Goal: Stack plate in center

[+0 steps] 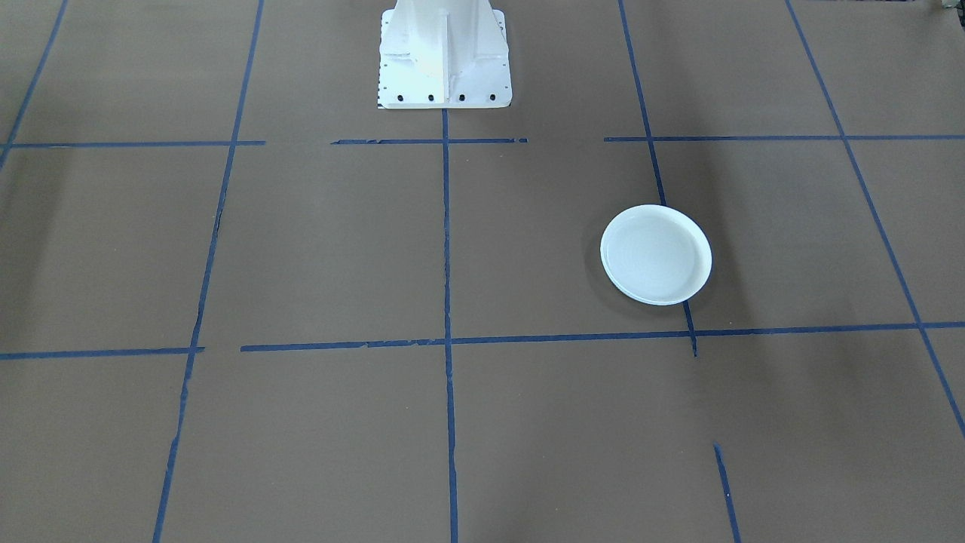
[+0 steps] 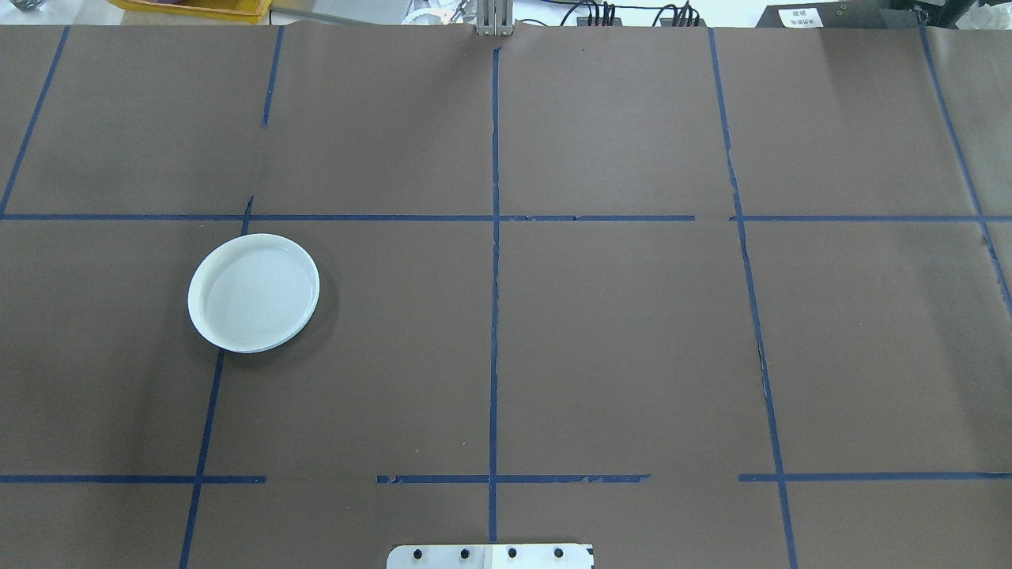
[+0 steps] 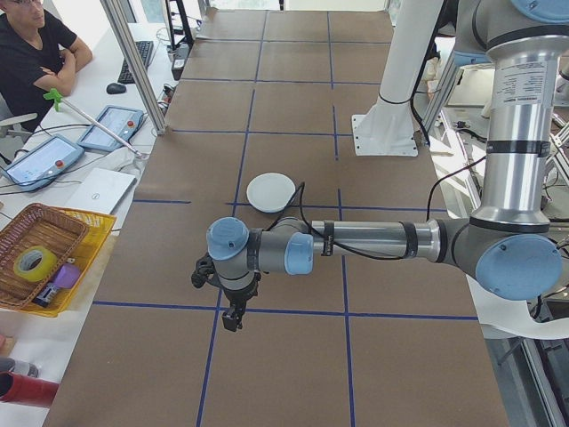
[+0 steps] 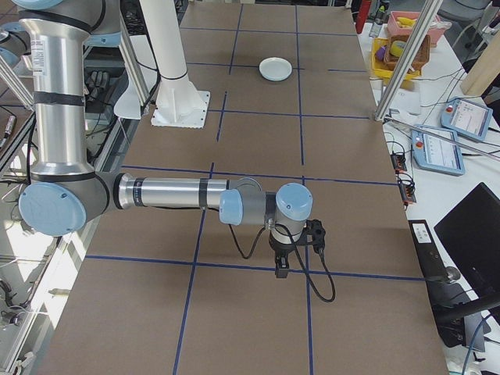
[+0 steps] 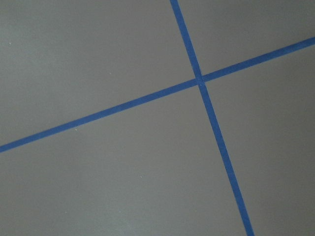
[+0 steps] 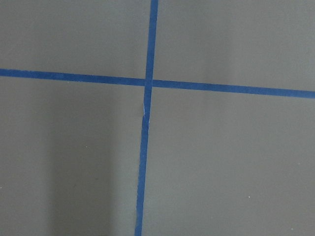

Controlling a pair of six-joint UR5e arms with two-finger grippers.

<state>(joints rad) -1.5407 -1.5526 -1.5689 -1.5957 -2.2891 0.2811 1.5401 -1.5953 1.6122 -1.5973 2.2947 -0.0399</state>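
Toward the table's left end, well in from every edge, the pale plate lies flat on a blue tape line. The left gripper and right gripper hang over bare table; whether either is spread or pressed together, I cannot tell.

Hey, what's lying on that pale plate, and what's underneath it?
Nothing lies on the plate; its inside is bare. It sits flat on the brown table cover, over a blue tape line that runs under its edge. The stretch of tape beneath it is hidden.
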